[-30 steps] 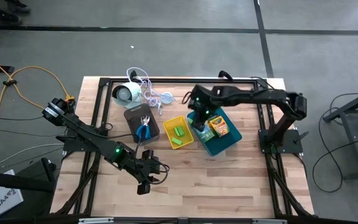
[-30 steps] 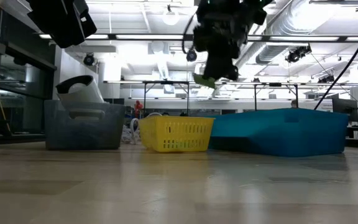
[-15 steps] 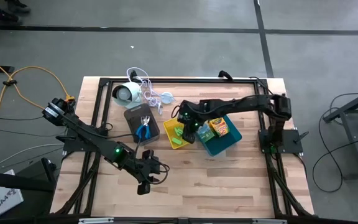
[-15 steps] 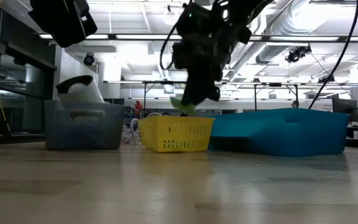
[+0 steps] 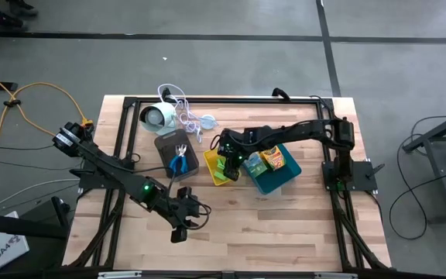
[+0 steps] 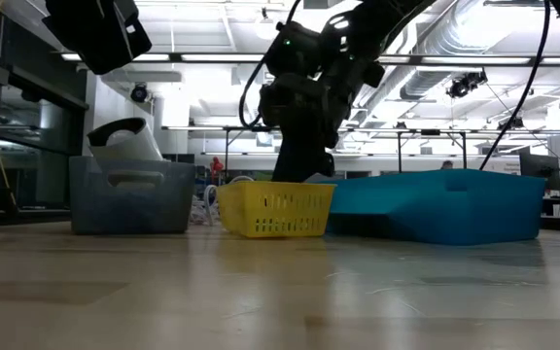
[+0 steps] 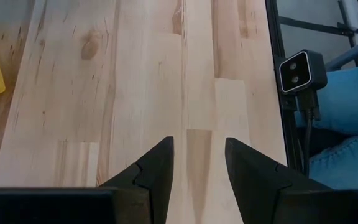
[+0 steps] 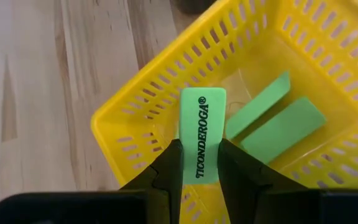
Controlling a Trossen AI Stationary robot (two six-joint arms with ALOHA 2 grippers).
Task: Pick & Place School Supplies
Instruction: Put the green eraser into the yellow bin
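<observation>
Your right gripper (image 8: 199, 163) is clamped on a flat bright-green printed eraser block (image 8: 202, 142); yellow slotted plastic basket (image 8: 135, 112) directly below it, two more green blocks (image 8: 272, 121) inside. Left gripper (image 7: 197, 163) hangs unclenched, holding nothing, over bare wood table (image 7: 135, 81).

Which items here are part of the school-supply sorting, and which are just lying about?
Part of the job:
- green eraser gripped by the right gripper over the yellow tray
- two green erasers already in that tray
- blue-handled tool in the grey tray
- crayon box in the blue tray

Lying about:
- white round device with its cord
- left gripper, open over bare table
</observation>
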